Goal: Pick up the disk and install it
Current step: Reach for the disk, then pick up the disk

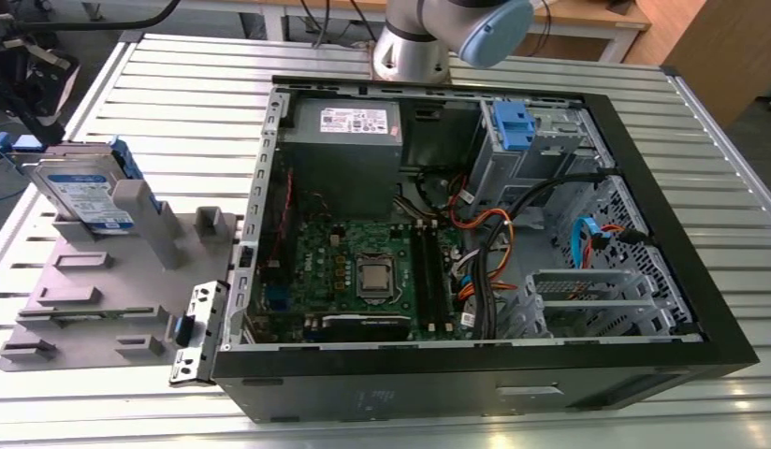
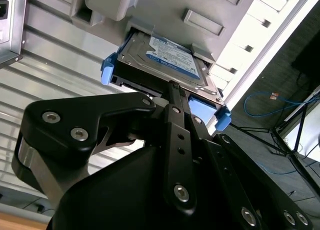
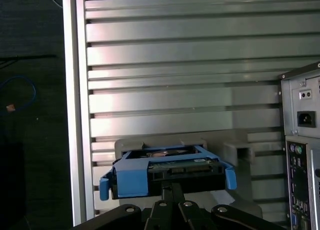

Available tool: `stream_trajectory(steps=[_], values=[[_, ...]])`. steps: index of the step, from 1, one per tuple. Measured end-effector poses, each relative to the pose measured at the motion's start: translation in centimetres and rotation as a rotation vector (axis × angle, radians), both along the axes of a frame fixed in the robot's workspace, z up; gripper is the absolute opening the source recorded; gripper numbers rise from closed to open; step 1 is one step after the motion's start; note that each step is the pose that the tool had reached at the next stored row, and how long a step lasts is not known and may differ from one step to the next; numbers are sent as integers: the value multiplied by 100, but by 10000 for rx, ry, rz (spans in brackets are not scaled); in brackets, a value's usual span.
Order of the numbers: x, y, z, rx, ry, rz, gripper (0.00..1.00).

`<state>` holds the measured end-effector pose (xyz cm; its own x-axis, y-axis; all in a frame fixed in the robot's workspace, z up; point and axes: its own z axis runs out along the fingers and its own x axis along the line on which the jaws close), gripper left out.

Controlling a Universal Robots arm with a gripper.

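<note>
The claw is shut on nothing, close to the near edge of the disk. Just ahead of the claw, the disk is silver-grey metal with a white-and-blue label and a blue plastic frame, and it stands in a grey stand.

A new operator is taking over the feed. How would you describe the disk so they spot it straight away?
Find the open computer case; on the exterior view's left of it lies a grey fixture. The disk stands on edge at that fixture's far end. It is the one silver slab there with a blue bracket and a white-and-blue label.
</note>
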<state>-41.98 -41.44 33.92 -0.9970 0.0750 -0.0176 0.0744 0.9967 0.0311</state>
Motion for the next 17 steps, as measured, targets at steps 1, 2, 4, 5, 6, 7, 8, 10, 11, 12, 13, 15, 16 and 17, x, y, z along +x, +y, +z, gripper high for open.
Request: stream_trajectory(steps=[1,2,4,5,6,7,8,10,11,12,13,15,16,17], values=[[-3,1,-8,0,-1,0,11],[-4,1,-19,0,-1,1,11],[-5,1,-43,0,-1,3,11],[-5,2,-47,0,1,3,11],[-5,2,-48,-1,2,4,11],[-5,2,-50,-1,2,4,11],[-6,5,-53,0,-1,3,11],[-6,16,-54,1,-2,2,11],[-5,20,-54,0,0,4,11],[-5,21,-55,1,-2,5,11],[-5,21,-56,1,-1,5,11],[-5,57,-79,0,0,4,11],[-5,57,-79,0,0,4,11],[-5,57,-79,0,-1,4,11]])
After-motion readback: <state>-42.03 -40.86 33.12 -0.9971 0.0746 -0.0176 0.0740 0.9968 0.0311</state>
